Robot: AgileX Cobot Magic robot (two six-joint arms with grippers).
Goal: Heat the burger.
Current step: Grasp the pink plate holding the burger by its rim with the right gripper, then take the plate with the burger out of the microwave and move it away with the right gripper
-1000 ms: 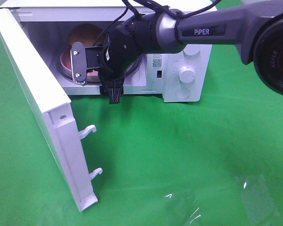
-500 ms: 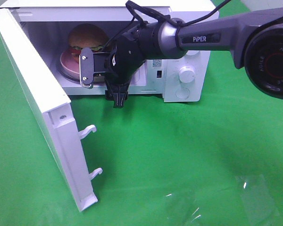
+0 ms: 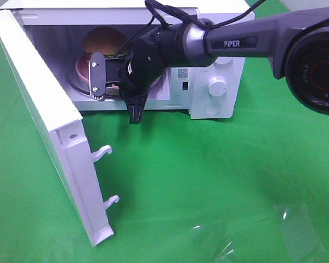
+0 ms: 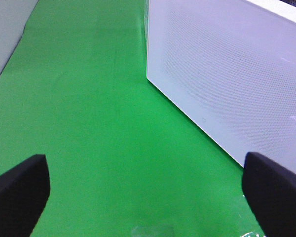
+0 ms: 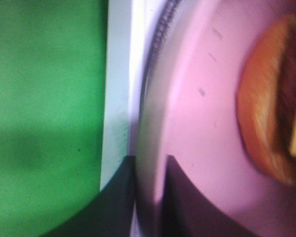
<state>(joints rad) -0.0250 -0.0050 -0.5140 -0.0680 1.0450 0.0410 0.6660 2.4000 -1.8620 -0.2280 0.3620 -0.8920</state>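
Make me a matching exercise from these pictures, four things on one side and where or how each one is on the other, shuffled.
Things:
1. burger
2. pink plate
3. microwave door
4. left gripper

States:
A. swung open
B. jaws wide, above the green cloth
C. sitting on the plate inside the microwave
D. rim between the right gripper's fingers

Pairs: 1-C, 2-D, 3-A, 4-B

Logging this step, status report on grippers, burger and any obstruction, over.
Right gripper shut on pink plate rim; left gripper open. Burger on plate inside microwave. Door open, nothing blocking.
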